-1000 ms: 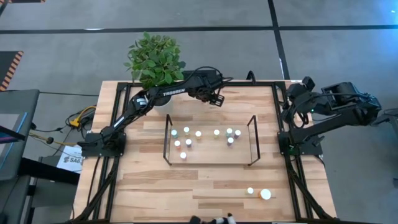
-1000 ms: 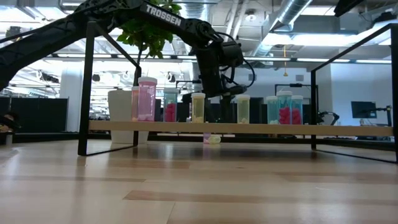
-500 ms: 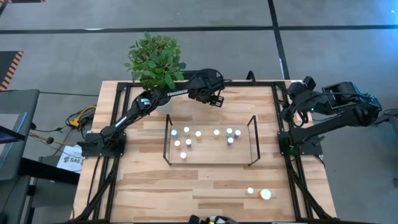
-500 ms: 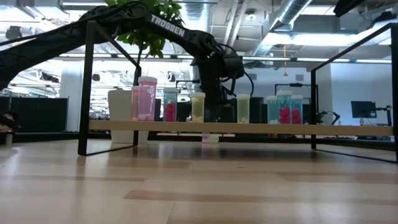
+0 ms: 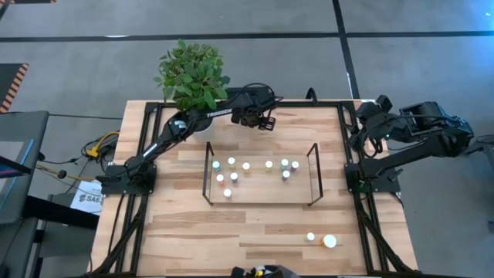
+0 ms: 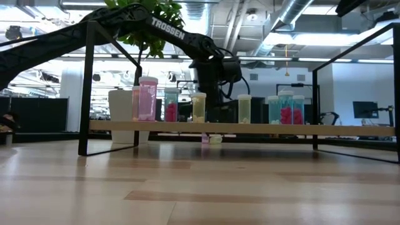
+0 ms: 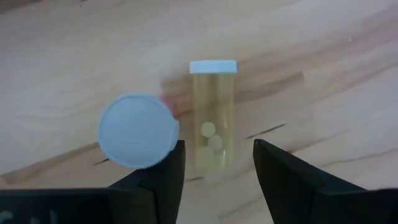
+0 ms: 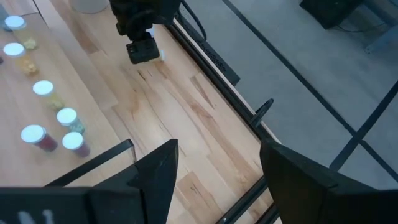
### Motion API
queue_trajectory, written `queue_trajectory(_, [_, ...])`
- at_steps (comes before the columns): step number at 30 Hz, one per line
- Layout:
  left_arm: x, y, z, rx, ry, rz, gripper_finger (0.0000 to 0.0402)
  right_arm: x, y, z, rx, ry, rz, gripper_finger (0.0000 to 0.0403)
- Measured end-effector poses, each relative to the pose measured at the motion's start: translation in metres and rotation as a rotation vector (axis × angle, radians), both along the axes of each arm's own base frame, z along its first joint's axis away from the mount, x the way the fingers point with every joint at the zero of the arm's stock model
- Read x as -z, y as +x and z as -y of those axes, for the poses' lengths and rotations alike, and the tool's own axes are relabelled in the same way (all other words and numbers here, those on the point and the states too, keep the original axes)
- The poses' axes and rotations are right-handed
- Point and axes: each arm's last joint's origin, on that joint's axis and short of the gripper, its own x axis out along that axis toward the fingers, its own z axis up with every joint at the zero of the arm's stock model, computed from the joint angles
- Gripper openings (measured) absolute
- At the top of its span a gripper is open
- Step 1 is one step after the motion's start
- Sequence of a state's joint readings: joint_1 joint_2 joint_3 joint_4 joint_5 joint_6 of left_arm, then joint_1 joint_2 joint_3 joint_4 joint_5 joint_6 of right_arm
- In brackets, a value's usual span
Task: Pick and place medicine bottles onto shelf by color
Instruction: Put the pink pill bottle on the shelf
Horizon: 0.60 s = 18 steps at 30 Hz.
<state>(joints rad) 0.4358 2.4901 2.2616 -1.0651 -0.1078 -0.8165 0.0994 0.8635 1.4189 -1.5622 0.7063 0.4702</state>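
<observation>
We worked at the wooden table [image 5: 193, 232], where the shelf [image 5: 258, 193] stood in the middle with ten capped medicine bottles [image 5: 246, 166] already standing on it, spread in loose groups toward its two ends. Two more bottles, among them the wider white-orange one [image 5: 329, 241], waited on the table near the front edge on the right side, well apart from the shelf.

Our left arm reached past the far side of the shelf, close to the potted plant [image 5: 193, 73]. Its left gripper [image 7: 216, 163] hung with the fingers apart and empty above a yellow bottle [image 7: 212, 112] that lay on its side on the wood, white cap pointing away from the fingers. An upright bottle with a white cap [image 7: 137, 130] stood just beside it, close against one finger.

We judged the step in hand to be the pick of the lying yellow bottle. The next move called for a straight descent so the fingers straddled its body without knocking the upright neighbour, then a close.

Our right gripper [image 8: 214, 165] waited high above the table's right edge, fingers spread wide and holding nothing.
</observation>
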Motion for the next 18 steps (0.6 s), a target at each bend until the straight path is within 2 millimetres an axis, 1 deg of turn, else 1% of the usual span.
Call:
queue_trajectory(7, [-0.002, -0.006, -0.009, 0.014, -0.065, 0.013, 0.0176, 0.000, 0.000, 0.000, 0.000, 0.001, 0.000, 0.0249])
queue_trajectory(13, [-0.002, -0.012, -0.021, 0.048, -0.065, 0.013, 0.0176, 0.000, 0.000, 0.000, 0.000, 0.001, 0.000, 0.0249])
queue_trajectory(18, [-0.002, -0.015, -0.026, 0.070, -0.091, 0.029, 0.0176, 0.000, 0.000, 0.000, 0.000, 0.000, 0.000, 0.0249])
